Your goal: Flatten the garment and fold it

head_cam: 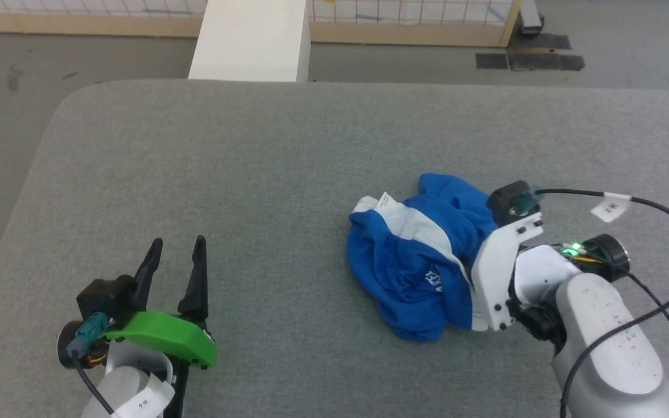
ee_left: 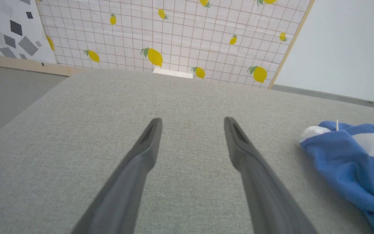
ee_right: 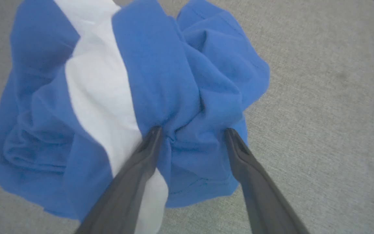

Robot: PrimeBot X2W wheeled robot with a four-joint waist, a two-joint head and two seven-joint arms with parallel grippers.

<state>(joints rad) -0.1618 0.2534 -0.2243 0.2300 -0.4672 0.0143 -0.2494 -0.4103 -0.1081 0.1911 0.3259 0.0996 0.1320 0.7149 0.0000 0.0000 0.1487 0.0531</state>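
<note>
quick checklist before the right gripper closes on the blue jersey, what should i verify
1. right gripper open: ok, fingers spread wide.
2. cloth between its fingers: ok, a blue fold of the garment bunches between the tips.
3. garment flat: not ok, it lies in a crumpled heap on the grey surface.
4. grip lands on a hem or corner: cannot tell, the edges are lost in the folds.
5. left gripper free to help: ok, open, holding nothing, apart from the garment.
</note>
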